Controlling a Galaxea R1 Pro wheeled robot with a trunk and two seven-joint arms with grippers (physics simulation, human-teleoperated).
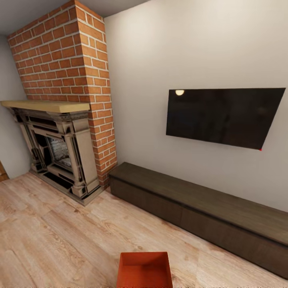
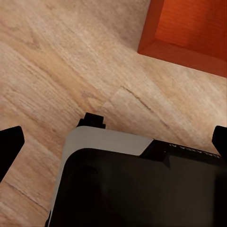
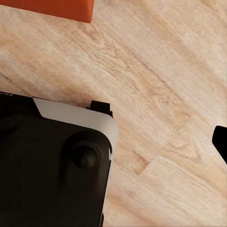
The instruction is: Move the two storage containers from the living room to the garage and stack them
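Note:
One orange-red open-topped storage container (image 1: 144,270) sits on the light wood plank floor of the living room, low in the head view and just in front of me. A corner of an orange-red container (image 2: 189,33) lies beyond my left gripper (image 2: 113,142), whose dark fingertips (image 2: 9,144) are spread to the frame's sides, open and empty. An orange-red edge (image 3: 47,8) also appears past my right gripper (image 3: 113,142). One of its fingertips (image 3: 220,142) sits far out at the side, so it is open too. Neither gripper touches a container.
A red-brick fireplace column (image 1: 76,68) with a mantel stands at the back left. A long low dark-wood cabinet (image 1: 200,208) runs along the wall under a black TV (image 1: 224,116). My black and grey base (image 2: 132,184) sits below both wrists over the plank floor (image 1: 60,240).

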